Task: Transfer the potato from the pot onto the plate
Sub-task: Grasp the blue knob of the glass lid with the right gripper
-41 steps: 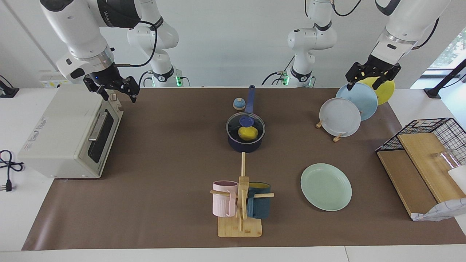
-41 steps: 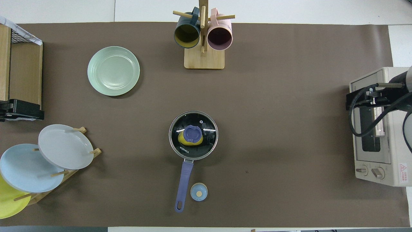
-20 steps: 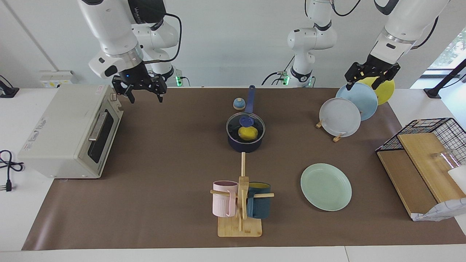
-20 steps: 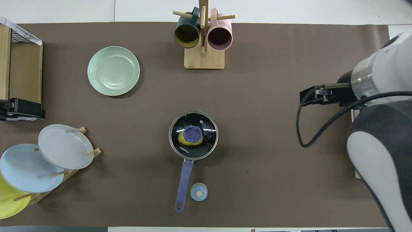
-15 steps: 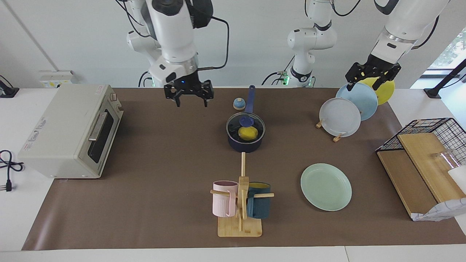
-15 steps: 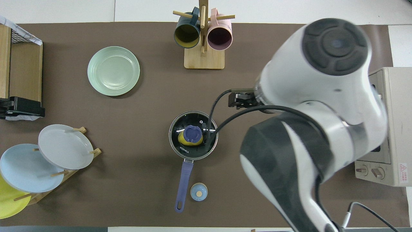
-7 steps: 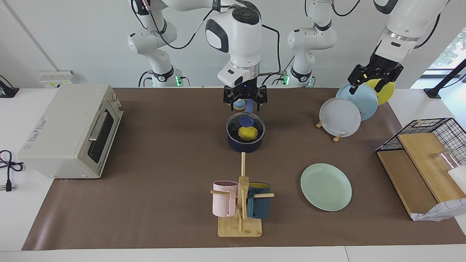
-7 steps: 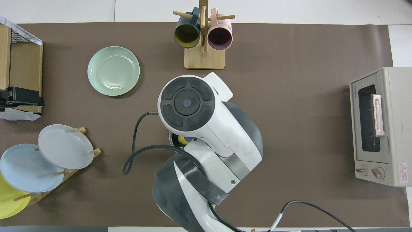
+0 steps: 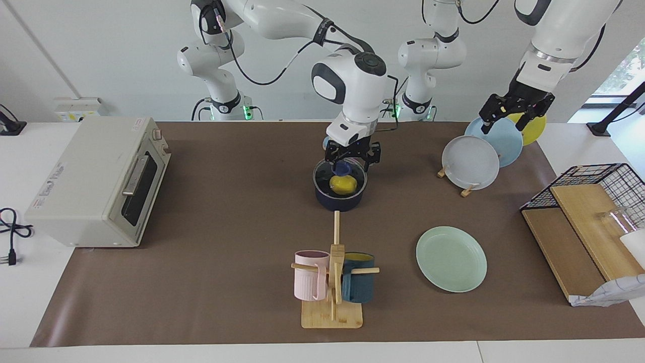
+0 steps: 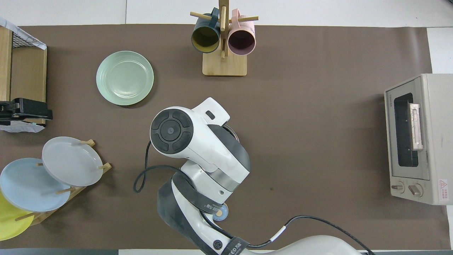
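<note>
Brown matt paper-like sheet [image 9: 227,227] over white smooth counter [image 9: 30,302]. Pot [image 9: 339,200]: dark navy glossy body under clear glass lid [image 9: 352,174] with metal rim. Potato [image 9: 343,185]: bright yellow, smooth, plastic-looking. Plate [image 9: 451,258]: pale mint, smooth with soft sheen. Mug stand [image 9: 332,302]: light unfinished-looking wood. Pink mug [image 9: 308,275]: ribbed, matt. Toaster oven [image 9: 90,181]: off-white matt casing, dark glass door. Basket [image 9: 599,184]: black wire over wooden boards [image 9: 579,237]. Arm shells: glossy white plastic.

The white surface [image 9: 20,302] carries a brown mat [image 9: 227,212]. On the mat stand the pot [image 9: 338,199], the mint green plate [image 9: 451,258], a mug stand [image 9: 331,313], a plate rack [image 9: 467,190] and a small blue bell [image 10: 220,213]; a toaster oven [image 9: 90,181] stands at its edge
</note>
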Controlling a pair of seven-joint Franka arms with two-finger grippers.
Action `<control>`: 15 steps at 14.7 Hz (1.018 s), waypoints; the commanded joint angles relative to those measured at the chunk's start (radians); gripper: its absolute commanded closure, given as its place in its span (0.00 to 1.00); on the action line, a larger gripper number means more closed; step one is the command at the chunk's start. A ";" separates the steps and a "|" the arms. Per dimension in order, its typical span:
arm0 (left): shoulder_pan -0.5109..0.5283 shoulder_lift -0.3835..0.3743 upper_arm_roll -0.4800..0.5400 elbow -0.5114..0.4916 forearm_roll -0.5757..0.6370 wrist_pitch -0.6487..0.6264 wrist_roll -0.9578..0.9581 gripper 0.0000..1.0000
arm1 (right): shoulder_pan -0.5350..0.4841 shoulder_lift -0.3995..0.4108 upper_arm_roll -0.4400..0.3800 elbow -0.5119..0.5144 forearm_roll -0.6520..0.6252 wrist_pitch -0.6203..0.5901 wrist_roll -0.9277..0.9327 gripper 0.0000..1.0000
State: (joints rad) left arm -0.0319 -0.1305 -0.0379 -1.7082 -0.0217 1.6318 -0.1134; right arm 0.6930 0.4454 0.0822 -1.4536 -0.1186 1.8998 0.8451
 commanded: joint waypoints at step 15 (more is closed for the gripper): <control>-0.010 -0.075 -0.005 -0.166 -0.009 0.137 -0.002 0.00 | 0.000 -0.070 0.002 -0.157 -0.015 0.048 0.017 0.10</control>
State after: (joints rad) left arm -0.0453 -0.1587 -0.0460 -1.8113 -0.0217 1.7251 -0.1136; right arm 0.6925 0.4021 0.0813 -1.5759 -0.1191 1.9372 0.8452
